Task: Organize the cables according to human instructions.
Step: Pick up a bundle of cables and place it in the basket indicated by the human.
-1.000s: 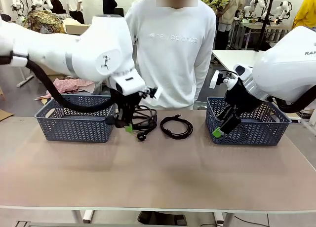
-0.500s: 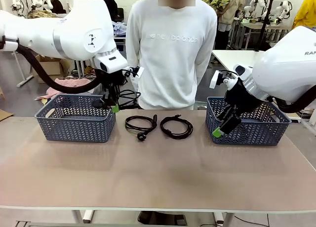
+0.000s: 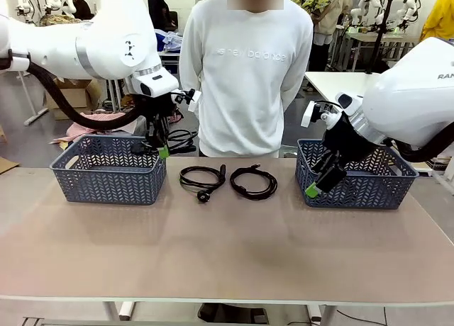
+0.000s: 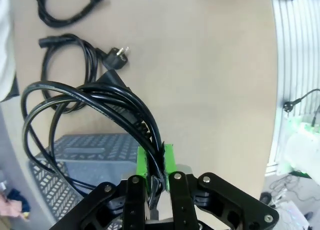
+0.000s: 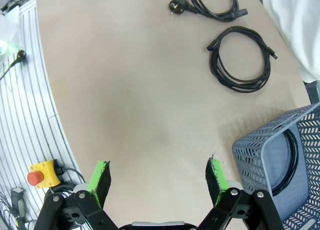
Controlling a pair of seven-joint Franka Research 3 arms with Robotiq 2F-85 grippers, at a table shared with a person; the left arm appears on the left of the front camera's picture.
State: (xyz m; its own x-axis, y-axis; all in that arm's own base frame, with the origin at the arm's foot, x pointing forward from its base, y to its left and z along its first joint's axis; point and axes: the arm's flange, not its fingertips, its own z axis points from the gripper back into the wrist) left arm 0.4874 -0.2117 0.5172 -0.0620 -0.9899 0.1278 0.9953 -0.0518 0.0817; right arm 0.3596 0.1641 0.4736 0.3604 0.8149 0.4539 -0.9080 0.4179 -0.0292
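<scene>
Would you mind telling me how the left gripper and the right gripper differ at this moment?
The left gripper is shut on a coiled black cable; the right gripper is open and holds nothing. The left gripper is raised above the rim of the left basket, while the right gripper sits about as high, over the table beside the right basket. Both are black and green.

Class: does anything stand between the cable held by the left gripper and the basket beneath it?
Nothing visible does: the held cable hangs from the left gripper above the rim of the left basket.
</scene>
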